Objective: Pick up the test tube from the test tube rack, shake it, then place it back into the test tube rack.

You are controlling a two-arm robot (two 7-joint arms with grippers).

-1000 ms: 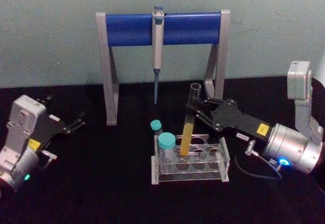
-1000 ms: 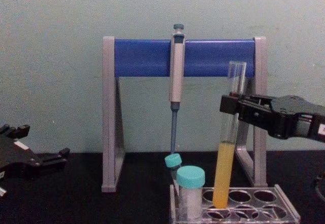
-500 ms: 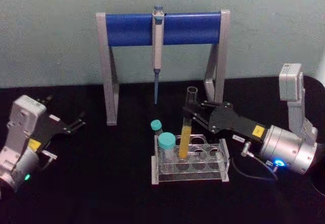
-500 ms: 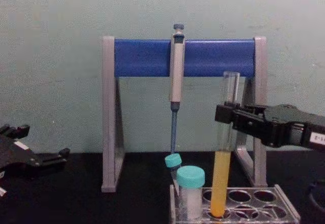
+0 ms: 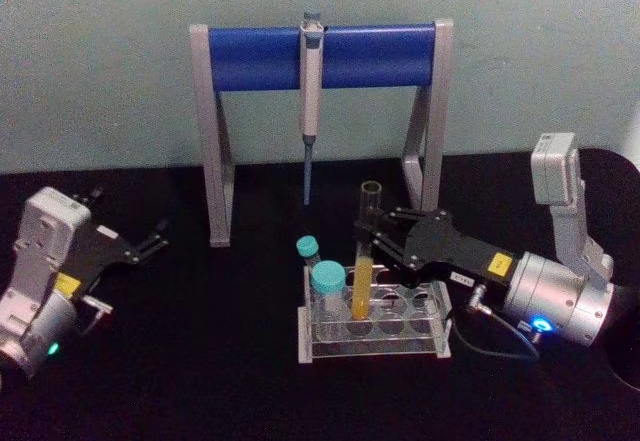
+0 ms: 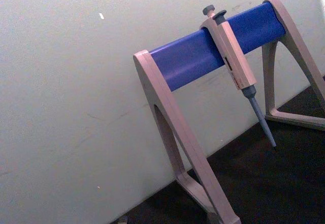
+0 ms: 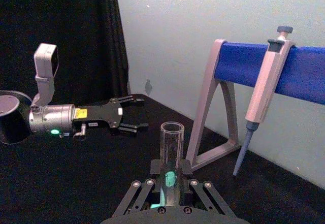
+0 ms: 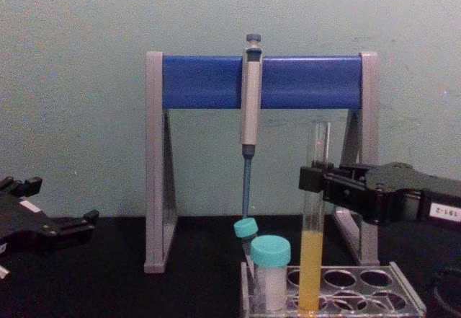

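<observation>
Now the right gripper (image 5: 365,239), black and reaching in from the robot's right, is clamping its fingers around the upper half of the tall, slim clear glass test tube (image 5: 363,261) with yellow liquid in its lower part. The tube is standing nearly upright, its rounded bottom sitting down inside a hole of the low clear plastic test tube rack (image 5: 375,342), just beside the larger of two short teal-capped tubes (image 5: 327,282). The rack is resting on the black bench (image 5: 200,361). Behind it, a tall grey-legged stand with a blue crossbar (image 5: 260,56) is carrying a grey pipette (image 5: 311,71) with a blue tip. Well apart on the robot's left, the left gripper (image 5: 150,241) is lying low over the bench with its fingers spread open, holding nothing.
</observation>
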